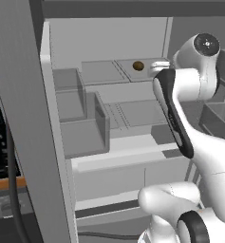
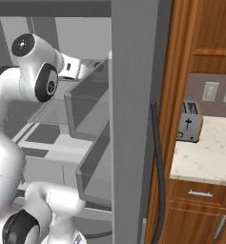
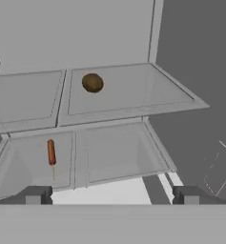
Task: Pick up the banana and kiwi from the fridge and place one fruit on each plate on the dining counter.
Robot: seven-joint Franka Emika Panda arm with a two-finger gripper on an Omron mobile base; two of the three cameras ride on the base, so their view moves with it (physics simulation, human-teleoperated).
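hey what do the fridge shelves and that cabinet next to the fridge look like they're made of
Fridge shelves: likely clear grey plastic or glass. Cabinet: looks like reddish-brown wood with a smooth finish and visible grain streaks.

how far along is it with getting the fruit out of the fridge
Early. Done: the fridge stands open and the arm reaches inside. In hand: nothing; the hand is open, facing the shelves, apart from the kiwi lying on the upper shelf. An orange stick-like item lies on the lower shelf; I cannot tell what it is. Left: grasping both fruits and carrying each to a plate.
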